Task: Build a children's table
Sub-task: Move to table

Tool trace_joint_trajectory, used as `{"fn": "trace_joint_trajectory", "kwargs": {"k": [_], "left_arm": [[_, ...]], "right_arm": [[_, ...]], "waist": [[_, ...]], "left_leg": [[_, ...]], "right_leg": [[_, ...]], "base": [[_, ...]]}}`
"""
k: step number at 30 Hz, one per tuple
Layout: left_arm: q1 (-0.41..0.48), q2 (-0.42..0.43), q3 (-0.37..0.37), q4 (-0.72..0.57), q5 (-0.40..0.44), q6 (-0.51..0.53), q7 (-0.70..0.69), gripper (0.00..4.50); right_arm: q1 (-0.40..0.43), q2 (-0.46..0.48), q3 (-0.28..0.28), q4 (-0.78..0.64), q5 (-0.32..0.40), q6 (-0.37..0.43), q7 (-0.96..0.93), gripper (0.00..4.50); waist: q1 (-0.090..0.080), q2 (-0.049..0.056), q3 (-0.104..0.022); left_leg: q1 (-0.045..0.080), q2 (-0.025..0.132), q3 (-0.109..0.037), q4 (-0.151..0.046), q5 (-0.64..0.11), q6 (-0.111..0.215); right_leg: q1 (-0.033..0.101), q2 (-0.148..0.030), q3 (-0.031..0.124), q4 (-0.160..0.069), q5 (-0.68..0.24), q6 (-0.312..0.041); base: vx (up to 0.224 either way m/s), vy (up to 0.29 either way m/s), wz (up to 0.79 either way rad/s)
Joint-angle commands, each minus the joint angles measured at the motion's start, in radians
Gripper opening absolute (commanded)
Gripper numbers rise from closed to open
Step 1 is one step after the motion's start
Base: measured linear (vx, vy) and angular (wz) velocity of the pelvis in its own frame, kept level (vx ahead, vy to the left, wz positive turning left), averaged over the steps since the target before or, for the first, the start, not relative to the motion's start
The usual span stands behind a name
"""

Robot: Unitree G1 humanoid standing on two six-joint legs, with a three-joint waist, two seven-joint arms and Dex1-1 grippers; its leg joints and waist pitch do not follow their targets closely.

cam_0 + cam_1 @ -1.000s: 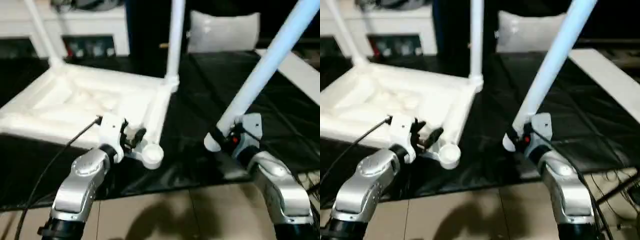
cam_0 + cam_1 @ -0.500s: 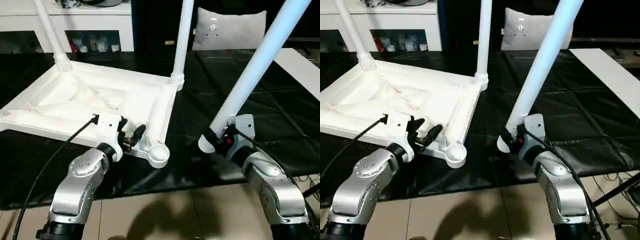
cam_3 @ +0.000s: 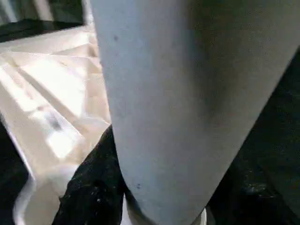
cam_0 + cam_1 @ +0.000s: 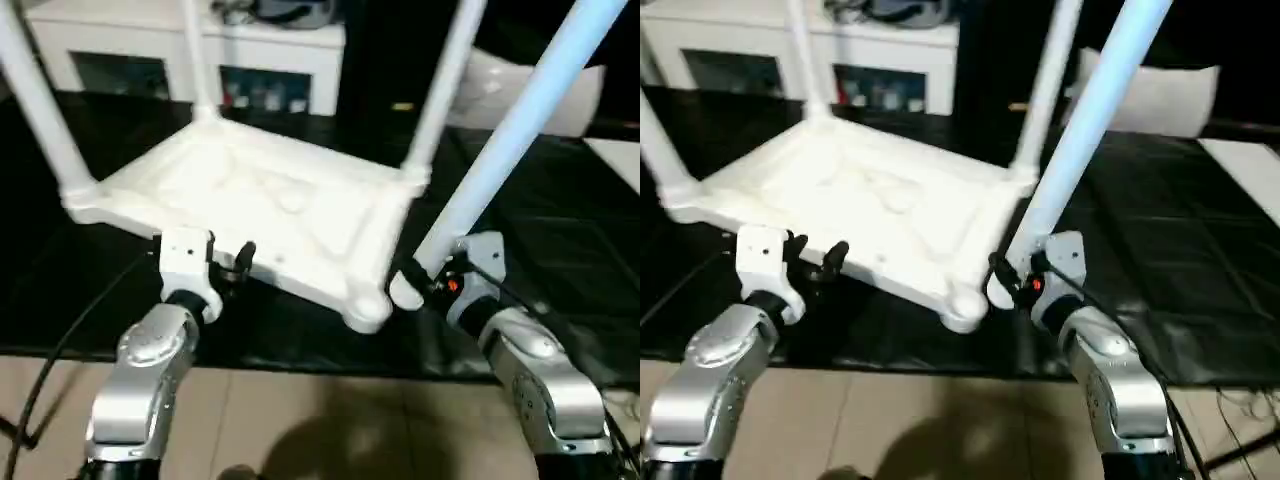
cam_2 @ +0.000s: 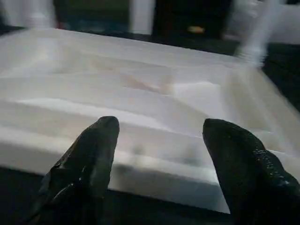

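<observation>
On the black-covered counter point(image 4: 560, 250) in front of me lies the children's table top point(image 4: 270, 205), turned underside up, its ribbed inner face toward the head camera. Three white legs stand in its corner sockets: one at the far left corner point(image 4: 195, 55), one at the near left corner point(image 4: 40, 110), and one at the far right corner point(image 4: 440, 85). The near right corner socket point(image 4: 368, 308) has no leg in it and sits at the counter's front edge.

My left hand point(image 4: 228, 268) is just in front of the top's near rim, with its two black fingers point(image 5: 89, 159) spread apart and nothing between them; in the left wrist view the rim of the top runs across just beyond the fingertips, and I cannot tell whether they touch it.

My right hand point(image 4: 425, 285) is clamped on the fourth leg point(image 4: 520, 120) close to its lower end. That leg slants up and away to the right, out past the upper edge of the head views. Its lower end is just beside the empty near right socket, not seated in it. In the right wrist view the leg's tube point(image 3: 178, 103) rises between the black fingers point(image 3: 93, 187), with the ribbed underside of the top beside it.

Behind the counter stand a white shelf unit point(image 4: 240, 45) and a white cushion point(image 4: 1160, 95).
</observation>
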Motion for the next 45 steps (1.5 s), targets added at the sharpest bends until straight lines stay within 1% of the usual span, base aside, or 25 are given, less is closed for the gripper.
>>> {"fn": "trace_joint_trajectory", "kwargs": {"k": [1, 3, 4, 7, 9, 11, 14, 16, 18, 22, 25, 28, 30, 32, 33, 35, 36, 37, 39, 40, 41, 42, 43, 44, 45], "left_arm": [[0.006, 0.008, 0.011, -0.033, -0.001, 0.002, 0.017, 3.26], [0.015, 0.009, 0.015, -0.044, -0.007, 0.001, 0.012, 3.26], [0.028, -0.001, 0.026, -0.059, -0.012, -0.011, 0.014, 3.26], [0.043, -0.006, 0.030, -0.075, -0.009, -0.006, 0.021, 3.26], [0.056, -0.007, 0.030, -0.086, -0.006, -0.001, 0.028, 3.26], [0.064, -0.006, 0.027, -0.096, -0.005, 0.002, 0.029, 3.26], [0.074, -0.003, 0.021, -0.107, -0.005, 0.010, 0.024, 3.26], [0.080, -0.001, 0.017, -0.112, -0.005, 0.011, 0.018, 3.26], [0.079, 0.000, 0.015, -0.112, -0.003, 0.011, 0.018, 3.26], [0.078, 0.003, 0.005, -0.113, 0.002, 0.010, 0.016, 3.26], [0.078, 0.004, 0.002, -0.113, 0.002, 0.010, 0.018, 3.26], [0.075, 0.004, -0.001, -0.110, 0.003, 0.011, 0.017, 3.26], [0.074, 0.003, -0.003, -0.109, 0.003, 0.011, 0.019, 3.26], [0.073, 0.003, -0.003, -0.107, 0.002, 0.011, 0.020, 3.26], [0.073, 0.003, -0.003, -0.107, 0.002, 0.011, 0.020, 3.26], [0.075, 0.002, -0.003, -0.109, 0.002, 0.011, 0.019, 3.26], [0.076, 0.002, -0.002, -0.109, 0.002, 0.011, 0.019, 3.26], [0.077, 0.002, -0.002, -0.109, 0.001, 0.011, 0.018, 3.26], [0.080, 0.002, -0.002, -0.112, 0.001, 0.012, 0.019, 3.26], [0.080, 0.002, -0.002, -0.112, 0.001, 0.012, 0.019, 3.26], [0.081, 0.002, -0.003, -0.113, 0.000, 0.013, 0.019, 3.26], [0.082, 0.002, -0.003, -0.114, 0.000, 0.013, 0.019, 3.26], [0.082, 0.002, -0.003, -0.114, -0.001, 0.014, 0.019, 3.26], [0.082, 0.002, -0.003, -0.113, -0.001, 0.014, 0.019, 3.26], [0.083, 0.002, -0.003, -0.114, -0.001, 0.014, 0.019, 3.26]], "right_arm": [[-0.004, 0.005, -0.018, -0.012, 0.015, 0.007, -0.014, 1.87], [0.003, 0.009, -0.019, -0.018, 0.011, 0.006, -0.017, 1.87], [0.008, 0.008, -0.020, -0.022, 0.007, 0.002, -0.023, 1.87], [0.012, 0.003, -0.021, -0.023, 0.005, 0.001, -0.024, 1.87], [0.014, 0.000, -0.021, -0.027, 0.006, 0.005, -0.021, 1.87], [0.016, -0.002, -0.019, -0.029, 0.005, 0.006, -0.016, 1.87], [0.017, -0.001, -0.016, -0.031, 0.004, 0.007, -0.016, 1.87], [0.017, 0.001, -0.012, -0.030, 0.003, 0.006, -0.017, 1.87], [0.015, 0.003, -0.008, -0.028, 0.001, 0.005, -0.017, 1.87], [0.007, -0.001, -0.003, -0.018, -0.002, -0.001, -0.014, 1.87], [0.004, -0.004, 0.001, -0.014, -0.004, -0.003, -0.011, 1.87], [0.006, -0.006, 0.004, -0.013, -0.008, -0.006, -0.009, 1.87], [0.007, -0.008, 0.003, -0.012, -0.008, -0.007, -0.007, 1.87], [0.008, -0.008, 0.005, -0.013, -0.009, -0.007, -0.008, 1.87], [0.008, -0.008, 0.007, -0.013, -0.011, -0.007, -0.008, 1.87], [0.008, -0.009, 0.010, -0.012, -0.014, -0.008, -0.008, 1.87], [0.009, -0.009, 0.012, -0.012, -0.016, -0.008, -0.008, 1.87], [0.009, -0.010, 0.015, -0.011, -0.017, -0.007, -0.007, 1.87], [0.010, -0.014, 0.020, -0.009, -0.021, -0.009, -0.005, 1.87], [0.010, -0.014, 0.020, -0.009, -0.021, -0.009, -0.005, 1.87], [0.010, -0.015, 0.020, -0.010, -0.022, -0.009, -0.004, 1.87], [0.011, -0.015, 0.021, -0.010, -0.022, -0.008, -0.004, 1.87], [0.011, -0.016, 0.021, -0.010, -0.022, -0.008, -0.003, 1.87], [0.011, -0.016, 0.021, -0.010, -0.022, -0.007, -0.003, 1.87], [0.012, -0.017, 0.022, -0.011, -0.023, -0.007, -0.002, 1.87]], "waist": [[0.027, -0.034, -0.044], [0.025, -0.020, -0.043], [0.021, -0.010, -0.040], [0.007, -0.001, -0.031], [0.000, 0.005, -0.028], [-0.009, 0.015, -0.012], [-0.023, 0.014, -0.014], [-0.029, 0.007, -0.020], [-0.021, 0.003, -0.042], [-0.024, -0.003, -0.057], [-0.016, -0.008, -0.067], [-0.009, -0.009, -0.075], [-0.016, -0.005, -0.077], [-0.024, -0.012, -0.070], [-0.016, -0.022, -0.065], [-0.003, -0.028, -0.060], [0.007, -0.021, -0.054], [0.008, -0.020, -0.055], [0.004, -0.008, -0.063], [-0.012, 0.003, -0.068], [-0.031, -0.002, -0.064], [-0.044, -0.006, -0.063], [-0.040, -0.025, -0.059], [-0.005, -0.060, -0.050], [0.025, -0.035, -0.056]], "left_leg": [[-0.009, 0.007, 0.011, -0.017, -0.098, 0.024], [-0.013, 0.022, 0.014, -0.053, -0.080, -0.013], [-0.003, 0.030, 0.012, -0.069, -0.137, -0.029], [0.035, 0.045, 0.006, -0.086, -0.372, -0.049], [0.051, 0.052, -0.001, -0.098, -0.491, -0.050], [0.103, 0.054, -0.006, -0.102, -0.672, -0.046], [0.110, 0.060, -0.016, -0.122, -0.725, -0.049], [0.104, 0.056, -0.007, -0.122, -0.645, -0.034], [0.060, 0.046, 0.017, -0.118, -0.368, 0.032], [0.070, 0.039, 0.028, -0.099, -0.158, 0.111], [0.058, 0.018, 0.032, -0.075, -0.004, 0.183], [0.061, 0.009, 0.027, -0.058, 0.109, 0.248], [0.087, 0.018, 0.010, -0.052, 0.185, 0.306], [0.110, 0.028, -0.008, -0.041, 0.246, 0.390], [0.084, 0.005, 0.010, -0.030, 0.218, 0.380], [0.037, -0.020, 0.025, -0.021, 0.146, 0.329], [0.024, -0.007, 0.029, -0.032, 0.051, 0.231], [0.026, -0.005, 0.026, -0.034, 0.059, 0.209], [0.069, 0.010, 0.007, -0.045, 0.117, 0.196], [0.137, 0.050, -0.033, -0.053, 0.191, 0.279], [0.159, 0.073, -0.061, -0.056, 0.229, 0.349], [0.215, 0.116, -0.096, -0.056, 0.222, 0.448], [0.195, 0.094, -0.075, -0.037, 0.215, 0.473], [0.026, -0.053, 0.018, 0.029, 0.118, 0.397], [0.002, -0.048, 0.017, 0.042, 0.056, 0.332]], "right_leg": [[0.033, -0.147, 0.091, -0.169, -0.585, 0.106], [0.026, -0.108, 0.066, -0.161, -0.566, 0.101], [0.018, -0.087, 0.053, -0.158, -0.509, 0.067], [0.012, -0.073, 0.044, -0.158, -0.550, 0.003], [0.025, -0.070, 0.031, -0.167, -0.574, -0.011], [0.023, -0.058, 0.001, -0.195, -0.630, -0.020], [0.057, -0.060, 0.003, -0.189, -0.524, -0.040], [0.073, -0.072, 0.015, -0.191, -0.470, -0.072], [0.116, -0.072, 0.033, -0.174, -0.293, -0.109], [0.124, -0.056, 0.027, -0.146, -0.074, -0.169], [0.148, -0.044, 0.029, -0.124, 0.103, -0.188], [0.157, -0.027, 0.023, -0.103, 0.226, -0.167], [0.139, -0.012, 0.012, -0.084, 0.264, -0.146], [0.116, -0.017, 0.016, -0.072, 0.226, -0.131], [0.138, -0.022, 0.034, -0.086, 0.223, -0.133], [0.175, -0.029, 0.060, -0.103, 0.221, -0.140], [0.193, -0.039, 0.064, -0.126, 0.116, -0.140], [0.197, -0.031, 0.060, -0.123, 0.121, -0.131], [0.178, -0.003, 0.037, -0.096, 0.201, -0.088], [0.121, 0.001, 0.015, -0.060, 0.194, -0.069], [0.089, -0.003, 0.011, -0.040, 0.153, -0.062], [0.021, -0.035, 0.016, -0.024, 0.021, -0.080], [0.039, -0.061, 0.047, -0.041, 0.055, -0.105], [0.193, -0.056, 0.115, -0.110, 0.195, -0.099], [0.221, -0.103, 0.146, -0.127, 0.202, -0.111]], "base": [[-0.084, -0.115, -0.10], [-0.046, -0.075, -0.18], [0.000, 0.000, 0.00], [0.000, 0.000, 0.00], [0.000, 0.000, 0.00], [0.032, 0.066, -0.06], [0.062, 0.072, -0.09], [0.085, 0.064, -0.07], [0.117, 0.046, -0.06], [0.125, 0.006, 0.00], [0.127, -0.017, 0.03], [0.110, -0.012, 0.04], [0.076, -0.011, 0.05], [0.104, -0.030, 0.09], [0.072, -0.025, 0.06], [0.000, 0.000, 0.00], [0.000, 0.000, 0.00], [0.000, 0.000, 0.00], [0.000, 0.000, 0.00], [0.083, -0.056, 0.04], [0.094, -0.068, 0.07], [0.094, -0.068, 0.07], [0.039, -0.050, 0.09], [0.000, 0.000, 0.00], [0.000, 0.000, 0.00]]}}
